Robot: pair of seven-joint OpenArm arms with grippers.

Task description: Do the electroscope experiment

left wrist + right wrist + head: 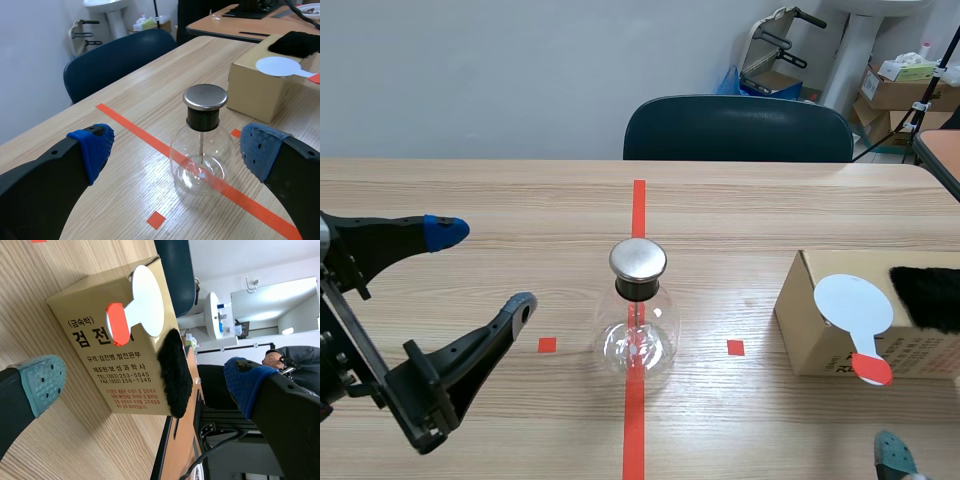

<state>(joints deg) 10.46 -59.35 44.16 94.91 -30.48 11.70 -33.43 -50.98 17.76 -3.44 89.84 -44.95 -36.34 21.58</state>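
The electroscope [638, 325], a clear glass flask with a metal cap [638, 260] and a thin rod inside, stands upright on the red centre line. My left gripper [483, 268] hangs open to the left of it. In the left wrist view the flask [201, 155] stands just ahead of that gripper [175, 150], between the lines of its spread fingers and apart from both. A white disc paddle [853, 305] with a red handle and a black fur pad [928, 295] lie on a cardboard box [820, 335]. My right gripper [145, 382] is open beside the box [95, 355], holding nothing.
A dark blue chair [738, 128] stands at the table's far edge. Cardboard boxes [900, 88] and a stand are stacked beyond the table at the back right. Another table's corner [940, 155] shows at the right.
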